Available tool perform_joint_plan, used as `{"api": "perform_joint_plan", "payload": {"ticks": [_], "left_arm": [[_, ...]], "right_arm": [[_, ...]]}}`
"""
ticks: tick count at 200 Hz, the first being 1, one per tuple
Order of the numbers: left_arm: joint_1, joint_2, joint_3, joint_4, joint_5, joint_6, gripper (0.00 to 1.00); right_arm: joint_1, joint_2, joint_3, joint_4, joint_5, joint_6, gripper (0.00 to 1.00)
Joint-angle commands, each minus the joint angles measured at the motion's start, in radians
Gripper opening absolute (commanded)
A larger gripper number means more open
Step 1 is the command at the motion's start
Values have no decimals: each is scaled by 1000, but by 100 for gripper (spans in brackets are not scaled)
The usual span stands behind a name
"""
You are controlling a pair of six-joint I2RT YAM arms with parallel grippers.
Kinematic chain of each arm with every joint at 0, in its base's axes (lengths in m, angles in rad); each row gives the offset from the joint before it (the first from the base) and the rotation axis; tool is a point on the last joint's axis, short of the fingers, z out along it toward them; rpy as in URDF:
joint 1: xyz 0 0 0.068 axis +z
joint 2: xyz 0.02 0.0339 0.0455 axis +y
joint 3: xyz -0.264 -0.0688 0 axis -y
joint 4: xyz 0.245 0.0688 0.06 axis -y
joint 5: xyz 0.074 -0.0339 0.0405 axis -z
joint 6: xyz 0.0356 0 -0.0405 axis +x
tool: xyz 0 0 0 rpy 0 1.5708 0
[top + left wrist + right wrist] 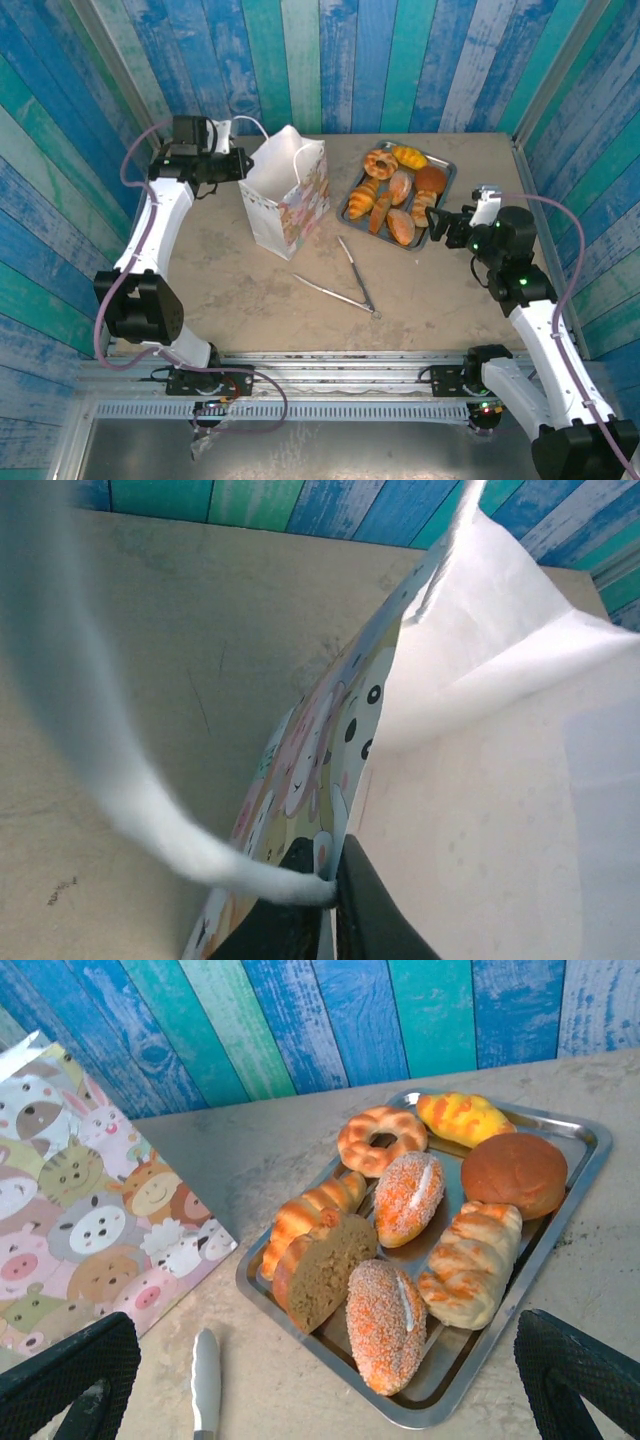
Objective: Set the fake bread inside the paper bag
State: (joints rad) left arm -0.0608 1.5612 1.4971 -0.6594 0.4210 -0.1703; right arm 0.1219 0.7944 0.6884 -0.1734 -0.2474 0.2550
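The right claw (pixel 441 224), the nearer one, is gaping wide and empty just beside the metal tray (pixel 585 1145). The glossy toy bread (pixel 407 1196) is lying straight ahead, loaves pointing mostly away. The left claw (pixel 328 882) is pinching the upright paper bag (pixel 285 200) by its thin rim.

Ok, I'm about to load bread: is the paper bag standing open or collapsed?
Standing open: the paper bag is upright, mouth spread wide, the left gripper pinching its rim.
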Motion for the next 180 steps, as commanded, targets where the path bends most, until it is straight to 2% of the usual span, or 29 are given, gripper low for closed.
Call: {"api": "perform_joint_plan", "payload": {"ticks": [1, 16, 62, 81, 106, 125, 154, 180], "left_arm": [[-3, -40, -25, 42, -22, -41, 6], [-3, -98, -90, 101, -34, -96, 0], [-4, -278, -251, 206, -113, -232, 0], [-4, -339, -302, 235, -130, -281, 0], [-4, -383, -338, 243, -171, -298, 0], [-4, -402, -349, 248, -183, -301, 0], [-4, -415, -351, 243, -187, -302, 0], [-4, -421, -354, 238, -197, -298, 0]], "right_arm": [[26, -10, 27, -54, -6, -50, 100], [73, 0, 40, -83, 27, -81, 100], [330, 55, 115, -210, 211, -239, 100], [466, 88, 125, -235, 269, -295, 100], [696, 155, 116, -253, 336, -363, 100], [821, 229, 109, -261, 378, -354, 100], [928, 350, 105, -277, 406, -266, 100], [938, 436, 96, -313, 420, -181, 100]]}}
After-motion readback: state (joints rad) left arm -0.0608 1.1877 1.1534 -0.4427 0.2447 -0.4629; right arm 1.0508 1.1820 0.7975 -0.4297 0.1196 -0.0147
